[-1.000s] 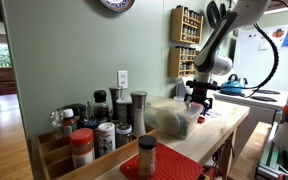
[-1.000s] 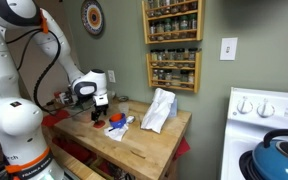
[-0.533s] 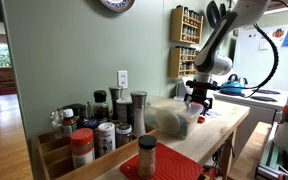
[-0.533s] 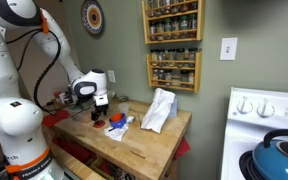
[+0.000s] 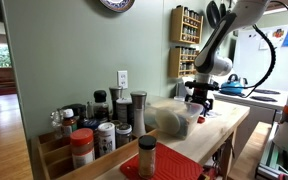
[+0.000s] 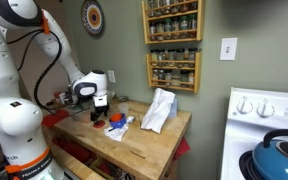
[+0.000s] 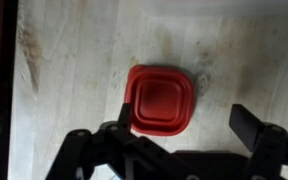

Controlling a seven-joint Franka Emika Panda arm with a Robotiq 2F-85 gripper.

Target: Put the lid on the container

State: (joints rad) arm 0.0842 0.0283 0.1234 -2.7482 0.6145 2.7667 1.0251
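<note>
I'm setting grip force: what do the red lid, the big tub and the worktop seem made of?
The lid: matte red plastic or silicone, with moulded stepped ridges; which one is unclear. The container: clear, slightly cloudy plastic, pale contents showing through its wall. The worktop: light wood, visible grain and stains, low sheen.

In an exterior view the camera sits low behind the spice jars (image 5: pixel 94 135), looking along the table (image 5: pixel 227 122) toward the gripper (image 5: pixel 198 100). In an exterior view it stands farther back, facing the wall racks (image 6: pixel 172 45) — both share the table. The wrist view looks straight down, close, onto the table.
</note>
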